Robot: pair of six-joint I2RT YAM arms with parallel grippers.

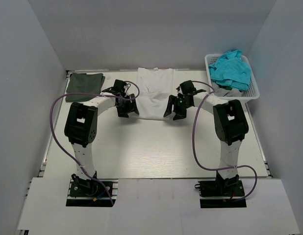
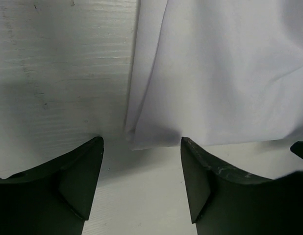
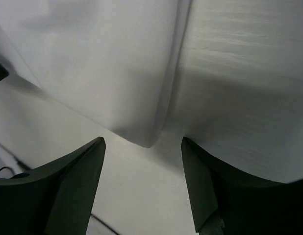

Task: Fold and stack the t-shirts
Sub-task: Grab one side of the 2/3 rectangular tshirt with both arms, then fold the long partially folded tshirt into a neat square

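Pale wood-grain table (image 1: 156,152), grey walls (image 1: 156,34), white t-shirt (image 1: 154,93) partly folded

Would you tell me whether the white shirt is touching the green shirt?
Apart. The top view shows bare table between the green shirt at far left and the white shirt at centre.

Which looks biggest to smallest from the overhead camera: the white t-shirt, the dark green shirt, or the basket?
1. White t-shirt and basket: about alike, too close to rank, and the grippers hide part of the shirt.
2. Dark green shirt, folded: clearly smallest.
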